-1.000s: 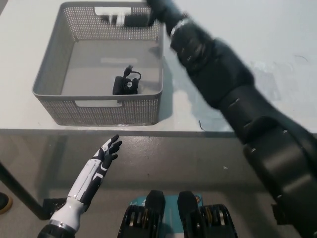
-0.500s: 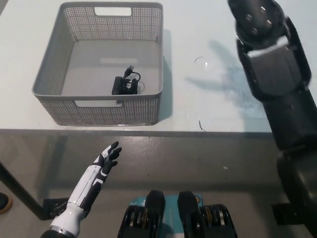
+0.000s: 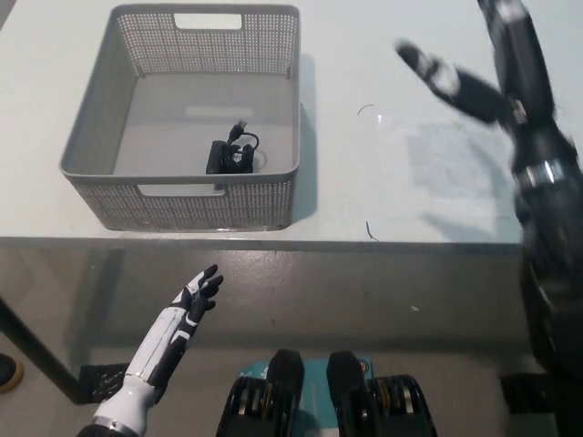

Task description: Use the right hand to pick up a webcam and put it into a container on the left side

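A small black webcam (image 3: 230, 155) with its cable lies on the floor of the grey mesh basket (image 3: 100, 137) at the table's left. My black right hand (image 3: 483, 68) is raised over the table's right side, far from the basket, open with its fingers spread and nothing in it. My white left hand (image 3: 191, 300) rests below the table's front edge at the lower left, open and empty.
The white table (image 3: 410, 173) carries a few faint marks and a scuffed patch to the right of the basket. Its front edge runs across the middle of the picture. Grey floor lies below.
My right arm has swung from over the basket's far right corner across to the table's right side and drawn back. The webcam lies still in the basket. The left hand barely shifted.
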Robot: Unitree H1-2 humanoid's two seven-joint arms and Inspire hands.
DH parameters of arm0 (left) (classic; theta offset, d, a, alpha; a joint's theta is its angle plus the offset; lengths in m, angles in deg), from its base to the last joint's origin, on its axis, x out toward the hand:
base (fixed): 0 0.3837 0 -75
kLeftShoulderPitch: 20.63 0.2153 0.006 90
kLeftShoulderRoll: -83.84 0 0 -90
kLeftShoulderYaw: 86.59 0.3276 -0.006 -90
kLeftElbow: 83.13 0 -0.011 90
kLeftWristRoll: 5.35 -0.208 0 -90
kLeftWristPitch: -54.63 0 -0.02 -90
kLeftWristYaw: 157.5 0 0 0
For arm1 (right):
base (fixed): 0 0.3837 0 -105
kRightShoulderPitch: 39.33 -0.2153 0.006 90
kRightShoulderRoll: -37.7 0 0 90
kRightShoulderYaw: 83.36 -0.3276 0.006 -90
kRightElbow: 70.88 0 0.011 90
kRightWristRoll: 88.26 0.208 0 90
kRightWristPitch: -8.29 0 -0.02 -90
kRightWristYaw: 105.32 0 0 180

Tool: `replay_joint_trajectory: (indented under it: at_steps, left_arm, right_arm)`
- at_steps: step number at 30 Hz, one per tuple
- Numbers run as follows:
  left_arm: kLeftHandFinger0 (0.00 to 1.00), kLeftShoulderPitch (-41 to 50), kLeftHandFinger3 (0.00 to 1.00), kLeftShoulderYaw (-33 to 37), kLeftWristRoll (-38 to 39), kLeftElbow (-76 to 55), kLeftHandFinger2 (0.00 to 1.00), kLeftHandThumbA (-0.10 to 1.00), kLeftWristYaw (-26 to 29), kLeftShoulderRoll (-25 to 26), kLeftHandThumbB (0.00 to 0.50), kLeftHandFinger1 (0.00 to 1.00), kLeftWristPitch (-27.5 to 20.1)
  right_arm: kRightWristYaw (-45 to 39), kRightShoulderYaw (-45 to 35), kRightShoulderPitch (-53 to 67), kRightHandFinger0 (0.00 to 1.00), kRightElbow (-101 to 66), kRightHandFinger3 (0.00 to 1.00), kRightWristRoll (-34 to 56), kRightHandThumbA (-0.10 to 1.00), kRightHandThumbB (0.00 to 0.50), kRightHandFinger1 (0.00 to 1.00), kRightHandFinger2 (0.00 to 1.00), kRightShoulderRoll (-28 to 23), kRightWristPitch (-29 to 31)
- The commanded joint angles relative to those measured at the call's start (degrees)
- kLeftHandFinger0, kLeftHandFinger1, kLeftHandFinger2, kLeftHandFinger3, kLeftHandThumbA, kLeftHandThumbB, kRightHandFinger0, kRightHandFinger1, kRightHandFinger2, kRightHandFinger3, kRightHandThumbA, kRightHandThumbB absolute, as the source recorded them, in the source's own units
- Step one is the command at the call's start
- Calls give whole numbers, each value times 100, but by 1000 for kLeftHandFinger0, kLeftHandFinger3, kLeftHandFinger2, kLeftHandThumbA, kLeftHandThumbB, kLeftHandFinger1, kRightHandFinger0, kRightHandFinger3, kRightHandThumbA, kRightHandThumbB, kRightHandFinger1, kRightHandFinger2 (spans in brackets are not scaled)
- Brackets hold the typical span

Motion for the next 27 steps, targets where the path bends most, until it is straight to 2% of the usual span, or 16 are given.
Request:
replay_joint_trajectory:
  at_steps: [1,2,3,4,5,9,10,14,18,20,24,27]
  left_arm:
    - [1000,47,1000,-193,173,-63,1000,1000,16,102,106,1000,-276]
    - [1000,59,1000,-196,202,-30,1000,1000,1,107,111,1000,-310]
    - [1000,68,1000,-195,227,-20,1000,1000,-15,108,108,1000,-328]
    - [1000,83,1000,-188,237,-24,1000,1000,-26,107,102,1000,-339]
    - [1000,93,1000,-191,259,-32,1000,1000,-36,106,98,1000,-329]
    - [1000,122,1000,-231,294,-7,1000,1000,-16,106,93,1000,-357]
    - [1000,138,1000,-259,340,-9,1000,1000,-15,100,96,1000,-335]
    - [1000,286,1000,-313,389,-27,1000,1000,19,66,94,1000,-350]
    - [1000,507,1000,-339,453,-32,1000,1000,-10,10,96,1000,-433]
    - [1000,587,1000,-392,529,55,1000,1000,-29,-13,82,1000,-554]
    - [1000,754,1000,-458,545,53,1000,1000,22,-42,107,1000,-542]
    - [1000,834,1000,-477,561,78,1000,1000,32,-46,118,1000,-578]
  right_arm:
    - [-458,-380,2039,1000,-3032,1000,2344,1000,381,1000,1000,-514,176]
    - [-528,-339,2398,1000,-2933,1000,2443,1000,364,1000,1000,-508,271]
    - [-653,-316,2655,1000,-2672,1000,2530,1000,381,1000,1000,-515,538]
    - [-782,-313,2872,1000,-2479,1000,2677,1000,370,1000,1000,-541,663]
    - [-789,-320,3003,1000,-2432,1000,2692,1000,383,1000,1000,-522,627]
    - [-1009,-307,3392,1000,-1968,1000,2995,1000,380,1000,1000,-440,728]
    - [-1022,-294,3491,1000,-1828,1000,2958,1000,413,1000,1000,-402,696]
    - [-1143,-193,3710,1000,-1377,1000,2798,1000,417,1000,1000,-313,749]
    - [-1331,-104,3872,1000,-805,1000,2734,1000,362,1000,1000,-241,811]
    - [-1385,-85,3813,1000,-325,1000,2678,1000,340,1000,1000,-166,851]
    - [-1464,-32,3707,1000,291,1000,2566,1000,292,1000,1000,-76,987]
    - [-1479,-46,3667,1000,496,1000,2586,1000,310,1000,1000,-31,943]
